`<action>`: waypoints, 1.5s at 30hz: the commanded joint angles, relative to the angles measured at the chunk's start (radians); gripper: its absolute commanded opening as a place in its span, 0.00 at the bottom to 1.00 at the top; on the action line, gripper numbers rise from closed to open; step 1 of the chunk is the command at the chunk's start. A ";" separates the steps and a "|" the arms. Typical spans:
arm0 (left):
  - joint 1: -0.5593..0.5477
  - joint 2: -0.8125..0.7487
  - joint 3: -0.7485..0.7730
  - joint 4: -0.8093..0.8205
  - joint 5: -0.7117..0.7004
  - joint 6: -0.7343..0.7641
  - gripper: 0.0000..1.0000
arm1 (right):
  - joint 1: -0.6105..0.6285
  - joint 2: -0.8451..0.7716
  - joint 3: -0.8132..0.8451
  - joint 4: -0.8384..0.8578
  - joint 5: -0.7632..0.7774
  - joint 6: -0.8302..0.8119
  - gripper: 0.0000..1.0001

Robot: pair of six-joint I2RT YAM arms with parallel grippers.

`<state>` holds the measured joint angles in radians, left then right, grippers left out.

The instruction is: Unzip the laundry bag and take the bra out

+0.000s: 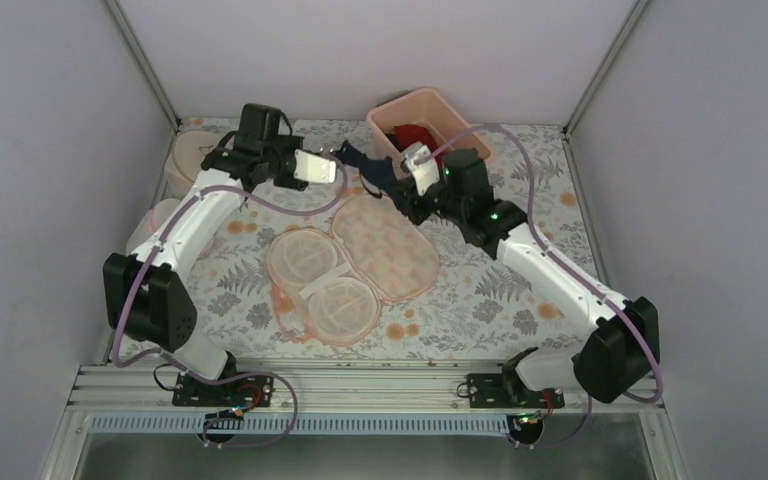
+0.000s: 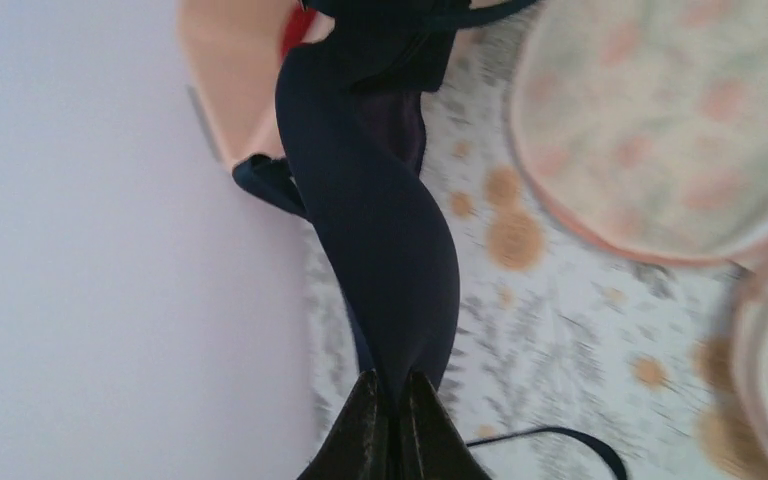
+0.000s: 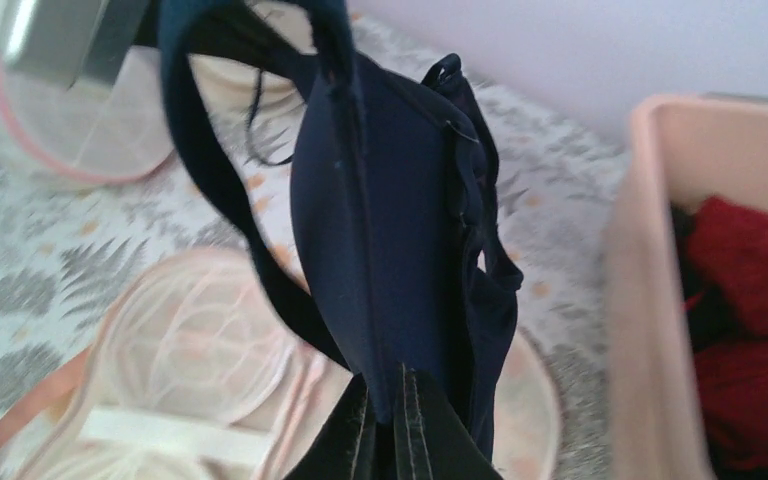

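With the left gripper (image 2: 393, 392) and right gripper (image 3: 392, 388) both clamped on the bra (image 1: 365, 165), I want them moving together, unstretched, clear of the opened laundry bag (image 1: 390, 250).

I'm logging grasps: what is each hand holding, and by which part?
Both hold the navy bra, stretched between them: the left hand pinches the fabric at one end, the right hand the cup edge at the other.
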<state>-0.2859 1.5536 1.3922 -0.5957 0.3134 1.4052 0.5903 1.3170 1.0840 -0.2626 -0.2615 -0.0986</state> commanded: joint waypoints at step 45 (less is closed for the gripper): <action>-0.212 0.847 1.086 0.399 -0.182 -0.121 0.02 | -0.317 0.353 0.270 0.001 0.194 -0.042 0.04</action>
<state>-0.5003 2.3806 2.4943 -0.1566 0.1566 1.2930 0.2794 1.6234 1.3735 -0.2020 0.0368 -0.1341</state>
